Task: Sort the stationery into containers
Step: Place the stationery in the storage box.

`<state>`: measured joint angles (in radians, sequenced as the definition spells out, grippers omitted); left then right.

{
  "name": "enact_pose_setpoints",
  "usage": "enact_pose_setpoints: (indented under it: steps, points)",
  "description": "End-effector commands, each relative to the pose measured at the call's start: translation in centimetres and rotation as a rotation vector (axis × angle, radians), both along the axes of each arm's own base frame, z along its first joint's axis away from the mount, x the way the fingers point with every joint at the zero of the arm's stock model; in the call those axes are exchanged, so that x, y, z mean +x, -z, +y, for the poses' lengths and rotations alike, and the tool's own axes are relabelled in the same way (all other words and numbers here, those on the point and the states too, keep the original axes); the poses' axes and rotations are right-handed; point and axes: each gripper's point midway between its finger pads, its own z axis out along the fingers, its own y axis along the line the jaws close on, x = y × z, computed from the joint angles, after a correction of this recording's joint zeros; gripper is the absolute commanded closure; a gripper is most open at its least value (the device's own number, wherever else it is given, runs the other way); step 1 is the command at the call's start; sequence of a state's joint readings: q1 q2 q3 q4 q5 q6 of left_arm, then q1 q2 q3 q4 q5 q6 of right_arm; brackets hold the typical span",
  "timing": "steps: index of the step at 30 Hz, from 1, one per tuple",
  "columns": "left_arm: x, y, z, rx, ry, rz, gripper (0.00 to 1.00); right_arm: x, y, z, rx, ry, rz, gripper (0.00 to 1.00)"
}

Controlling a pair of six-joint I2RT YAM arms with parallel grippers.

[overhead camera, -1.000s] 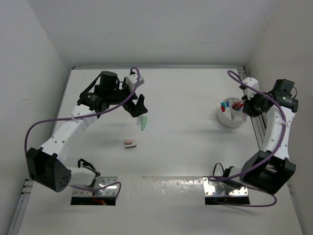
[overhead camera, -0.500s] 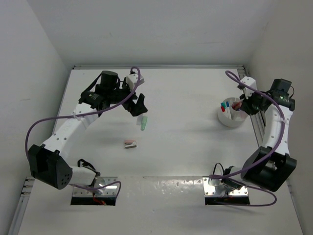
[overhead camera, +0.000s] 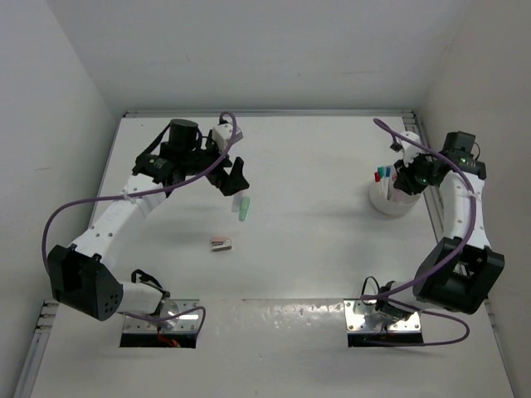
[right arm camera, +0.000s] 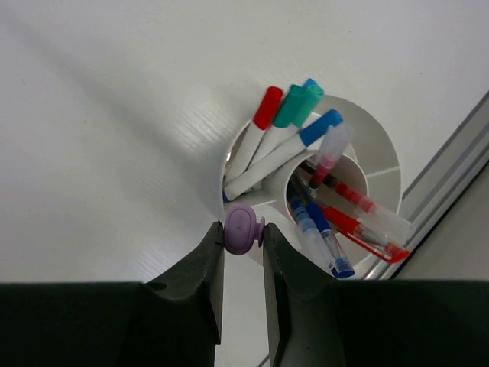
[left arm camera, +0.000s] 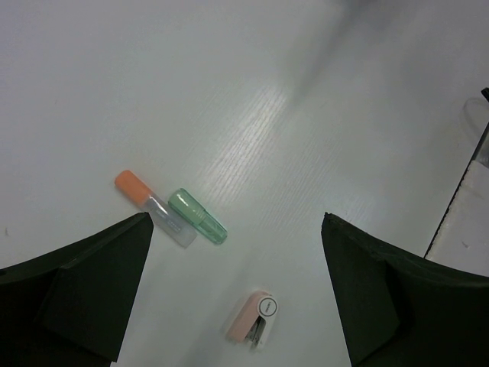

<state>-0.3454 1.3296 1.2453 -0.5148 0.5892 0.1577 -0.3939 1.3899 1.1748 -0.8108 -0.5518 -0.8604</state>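
Note:
My left gripper [overhead camera: 235, 177] is open and empty, hovering over the table. In the left wrist view [left arm camera: 234, 223] an orange highlighter [left arm camera: 152, 205], a green highlighter [left arm camera: 198, 216] and a small pinkish-brown block [left arm camera: 255, 318] lie between and below its jaws. The green highlighter [overhead camera: 244, 207] and the block [overhead camera: 221, 243] also show from above. My right gripper [right arm camera: 244, 229] is shut on a small purple piece [right arm camera: 244, 232], seen end-on, just above the near rim of the round white tub [right arm camera: 382, 145]. The tub [overhead camera: 390, 204] holds white pens [right arm camera: 263, 160] with red, teal and blue caps.
An inner tube of the tub holds red and blue clear pens [right arm camera: 344, 218]. A metal rail [overhead camera: 433, 217] runs along the table's right edge beside the tub. White walls close the back and both sides.
My right gripper has moved left and towards the back, over the tub, with the purple piece in it. The left arm has barely moved.

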Motion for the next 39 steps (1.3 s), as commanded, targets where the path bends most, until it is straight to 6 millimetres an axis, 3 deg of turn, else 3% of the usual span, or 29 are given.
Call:
enact_pose_setpoints:
  steps: [1,10,22,31,39]
  points:
    - [0.4,-0.5,-0.1,-0.017,0.019,-0.035,0.01,0.9,-0.9,1.5,0.068,0.004,-0.024,1.0]
    - [0.5,-0.2,0.1,-0.007,0.016,-0.031,0.01,1.8,-1.0,2.1,0.079,0.028,-0.022,1.0]
    - [1.1,1.2,0.5,0.011,-0.004,-0.002,0.02,3.6,1.0,1.7,-0.008,0.04,0.066,1.0]
    - [1.4,1.4,0.9,0.015,-0.016,0.0,0.01,6.3,-0.1,3.2,0.037,0.072,0.018,1.0]
    - [1.7,1.7,1.1,0.024,-0.03,0.006,0.02,6.7,0.2,3.1,0.0,0.086,0.018,1.0]
